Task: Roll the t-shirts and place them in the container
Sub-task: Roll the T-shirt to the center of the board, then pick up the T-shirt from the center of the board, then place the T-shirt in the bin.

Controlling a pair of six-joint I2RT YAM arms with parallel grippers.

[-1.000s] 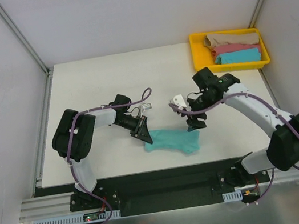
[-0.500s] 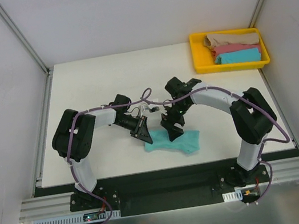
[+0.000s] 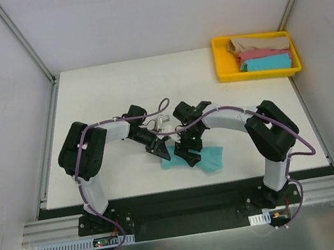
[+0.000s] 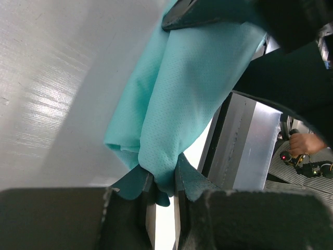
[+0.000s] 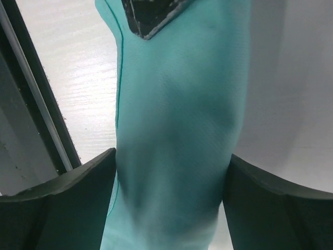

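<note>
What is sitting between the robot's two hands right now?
The sea-green t-shirt: the left hand pinches one end, and the cloth runs on to the right hand, whose open fingers straddle it. The left wrist view shows this best.

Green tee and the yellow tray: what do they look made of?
The sea-green t-shirt looks like soft knit fabric, likely cotton or a blend: matte, with a fine dotted texture and limp folds that bunch where the left pincer pinches it. The yellow tray is probably moulded plastic: uniform bright colour, smooth rigid rim, straight walls.
</note>
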